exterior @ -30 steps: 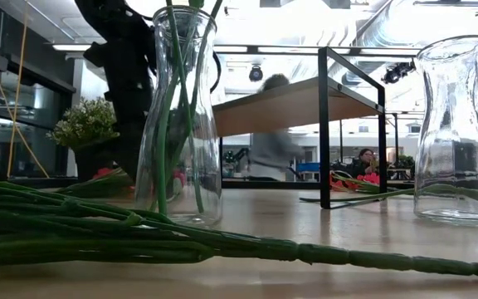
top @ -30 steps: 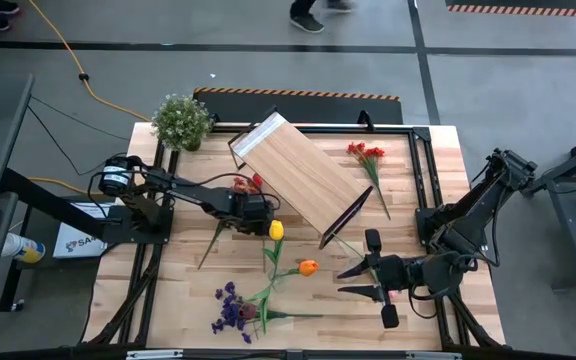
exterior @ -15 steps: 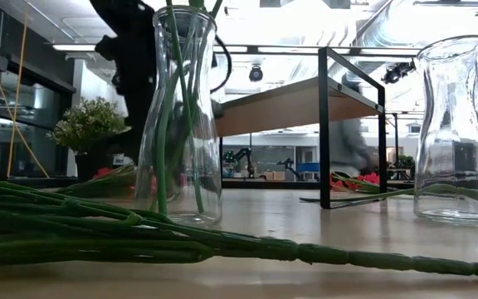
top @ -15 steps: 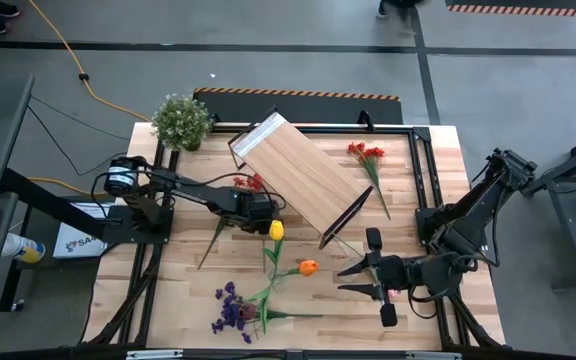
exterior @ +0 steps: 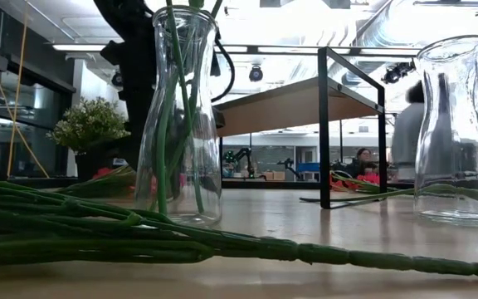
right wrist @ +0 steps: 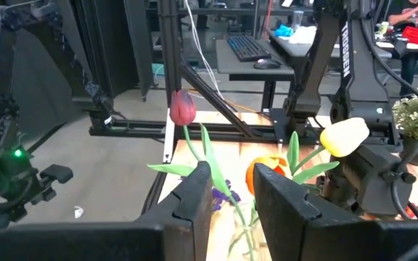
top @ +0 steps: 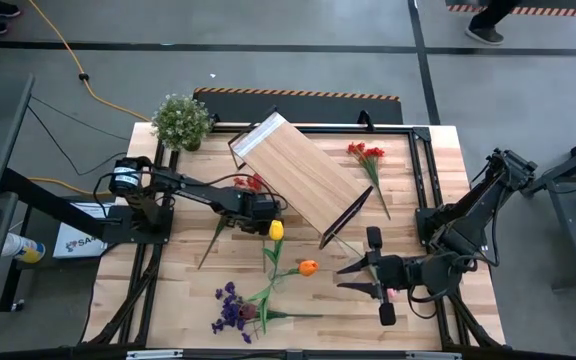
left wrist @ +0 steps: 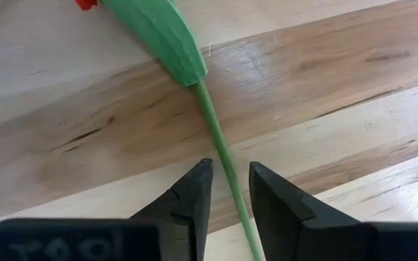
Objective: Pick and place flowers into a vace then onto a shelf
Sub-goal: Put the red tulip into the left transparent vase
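Observation:
A red flower [top: 251, 184] lies on the table, its green stem [left wrist: 216, 138] running toward the near edge. My left gripper [left wrist: 227, 170] points down over it, open, one finger on each side of the stem without touching it; it also shows in the high view [top: 261, 212]. A glass vase [exterior: 177, 124] holds several green stems; a yellow tulip [top: 276, 230], an orange tulip [top: 308, 267] and a purple spray [top: 231, 308] show near it. The wooden shelf [top: 298, 175] stands slantwise at the table's middle. My right gripper [right wrist: 232, 181] waits raised at the near right, open.
A potted plant [top: 181, 120] stands at the far left corner. Red sprays [top: 366, 152] lie at the far right. A second, empty glass vase [exterior: 459, 133] stands right of the first. Long green stems [exterior: 139, 237] lie along the near edge. A person walks beyond the table.
My left gripper has come down a little toward the red flower's stem and tipped more steeply downward. The flowers and the vases have stayed where they were.

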You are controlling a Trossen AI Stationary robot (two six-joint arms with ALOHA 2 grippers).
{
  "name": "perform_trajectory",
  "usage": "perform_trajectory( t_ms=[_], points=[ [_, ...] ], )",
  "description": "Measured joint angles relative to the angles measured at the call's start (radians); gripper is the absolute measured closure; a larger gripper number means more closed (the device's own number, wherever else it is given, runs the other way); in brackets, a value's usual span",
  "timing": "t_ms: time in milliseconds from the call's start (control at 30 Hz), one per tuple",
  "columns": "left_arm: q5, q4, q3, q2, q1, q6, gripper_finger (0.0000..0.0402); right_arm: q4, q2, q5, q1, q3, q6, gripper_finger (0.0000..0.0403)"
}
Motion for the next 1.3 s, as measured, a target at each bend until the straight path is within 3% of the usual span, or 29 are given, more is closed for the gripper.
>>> perform_trajectory(
  t_ms=[267,1300],
  points=[
    [0.016,0.030,-0.006,0.000,0.000,0.077,0.0268,0.000,0.000,0.000,0.000,0.000,0.000,0.0308],
    [-0.023,0.018,-0.004,0.000,0.004,0.070,0.0268,0.009,0.000,0.008,0.000,0.000,0.008,0.0309]
  ],
)
